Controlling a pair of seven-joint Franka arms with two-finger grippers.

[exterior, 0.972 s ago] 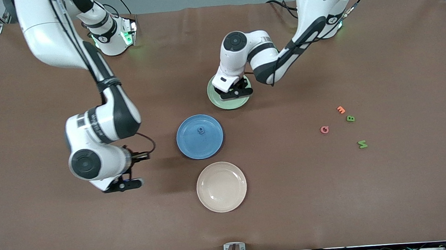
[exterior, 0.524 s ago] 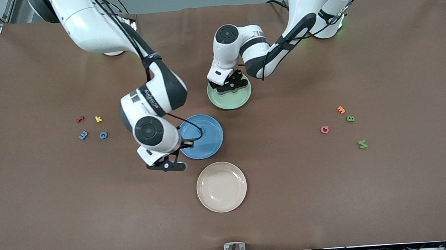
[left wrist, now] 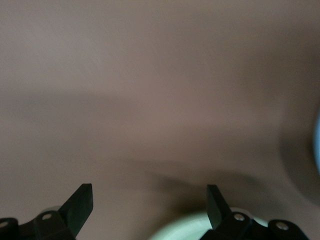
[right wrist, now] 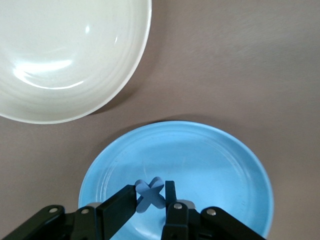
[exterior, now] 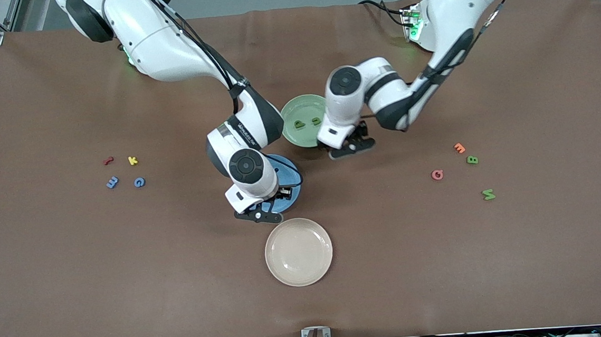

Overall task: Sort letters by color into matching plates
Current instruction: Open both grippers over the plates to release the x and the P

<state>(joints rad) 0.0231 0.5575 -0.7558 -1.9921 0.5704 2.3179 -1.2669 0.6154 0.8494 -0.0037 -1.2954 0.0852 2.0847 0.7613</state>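
The right gripper's (right wrist: 151, 202) fingers (right wrist: 120, 202) are clamped on a small blue cross-shaped letter (right wrist: 150, 192), held low over the blue plate (right wrist: 210, 160); the left gripper's (left wrist: 149, 197) fingers (left wrist: 80, 200) stand wide apart with nothing between them, over bare table just beside the green plate (exterior: 298, 131). Going across the front view from the right arm's end of the table: a red letter (exterior: 108, 161), a yellow letter (exterior: 132, 160) and two blue letters (exterior: 112, 182) (exterior: 139, 182) lie loose in a cluster, well apart from the plates. Next comes the right arm, reaching from its base down over the blue plate, wrist bent so the gripper points at the dish. Nearer the camera than the blue plate sits the cream plate (exterior: 298, 251), with nothing in it. The green plate holds two green letters (exterior: 300, 123) (exterior: 316, 120). The left arm folds at the elbow, its gripper low beside that plate's rim toward its own end of the table. There lie an orange letter (exterior: 459, 148), a green B (exterior: 472, 159), a pink letter (exterior: 437, 175) and a green M (exterior: 488, 194). My reading: the green side is half done, with two left to fetch. The blue cross looks about to be dropped, whatever else the blue plate holds is hidden under the arm, and two blue letters remain on the table.
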